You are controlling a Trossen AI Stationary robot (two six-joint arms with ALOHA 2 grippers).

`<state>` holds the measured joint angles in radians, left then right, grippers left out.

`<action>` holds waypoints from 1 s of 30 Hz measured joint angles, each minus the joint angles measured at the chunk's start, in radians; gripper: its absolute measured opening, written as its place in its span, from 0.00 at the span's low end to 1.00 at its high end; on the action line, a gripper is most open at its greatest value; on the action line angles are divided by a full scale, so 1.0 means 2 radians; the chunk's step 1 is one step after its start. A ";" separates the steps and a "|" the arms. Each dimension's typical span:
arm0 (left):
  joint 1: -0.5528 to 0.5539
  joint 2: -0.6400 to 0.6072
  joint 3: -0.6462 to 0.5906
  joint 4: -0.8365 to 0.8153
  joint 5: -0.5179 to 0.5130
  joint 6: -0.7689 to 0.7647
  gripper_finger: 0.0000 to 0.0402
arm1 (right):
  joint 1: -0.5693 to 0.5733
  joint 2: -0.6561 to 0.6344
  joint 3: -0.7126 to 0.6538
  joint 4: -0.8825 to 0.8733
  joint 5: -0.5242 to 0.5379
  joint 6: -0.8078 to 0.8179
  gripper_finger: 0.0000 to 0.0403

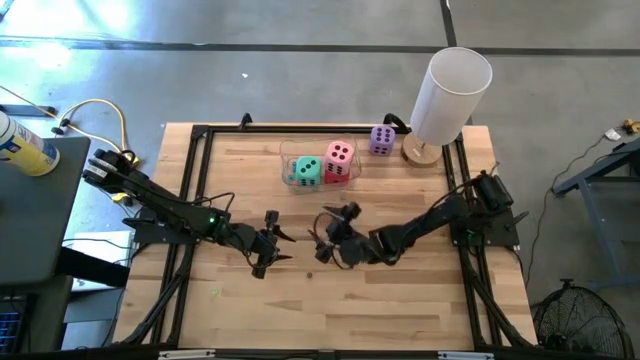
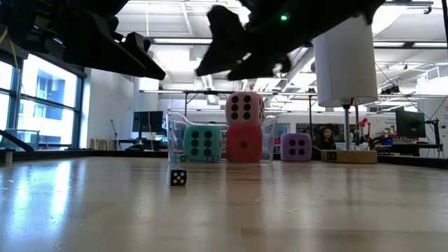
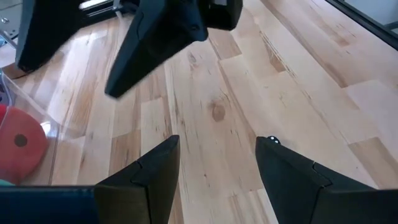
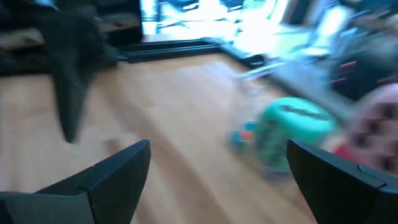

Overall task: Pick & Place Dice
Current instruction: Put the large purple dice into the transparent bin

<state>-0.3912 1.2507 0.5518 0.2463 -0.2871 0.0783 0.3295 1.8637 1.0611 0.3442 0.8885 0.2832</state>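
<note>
- Low view places a small black die nearest of all, alone on bare wood of the table; overhead it shows as a dark speck toward 6 o'clock of centre.
- Left gripper hangs above the table at mid-depth, about 8 o'clock of centre, jaws partly apart and holding nothing.
- Right gripper sits just beside it toward 3 o'clock, jaws spread wide and empty.
- Clear container stands beyond, toward 12 o'clock. Inside it: the teal die on the floor of the container, the red die touching it, and the pink die stacked on the red one.
- Purple die rests outside the container, at about 2 o'clock of it, on bare wood near the white cylinder.
- Count: four large dice (one each teal, red, pink, purple), one small black die, one container, one cylinder, two grippers.
- Handling, as a judgement: the large dice look soft and light, likely to dent under a squeeze. Grip across two opposite flat faces, near mid-height, not on a corner.
- The purple die and the small black die appear to be the ones left to place; the cylinder close by the purple one leaves little room on that side.
</note>
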 joint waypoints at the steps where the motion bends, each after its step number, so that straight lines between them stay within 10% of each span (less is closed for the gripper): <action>1: 0.000 0.000 0.000 0.000 0.000 0.000 0.50 | 0.009 0.000 0.000 -0.011 0.030 0.000 0.91; 6: 0.000 0.000 0.000 -0.007 0.000 0.000 0.50 | 0.050 0.000 0.000 -0.056 0.181 0.002 0.91; 20: 0.000 0.000 0.000 -0.015 -0.002 -0.003 0.50 | 0.129 -0.014 -0.001 -0.049 0.335 -0.021 0.91; 30: 0.000 0.000 0.000 -0.015 -0.002 -0.004 0.50 | 0.175 -0.042 0.000 -0.115 0.338 0.092 0.91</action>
<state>-0.3911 1.2507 0.5517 0.2169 -0.2919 0.0702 0.6798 1.7789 1.0603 0.1136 1.5646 0.4669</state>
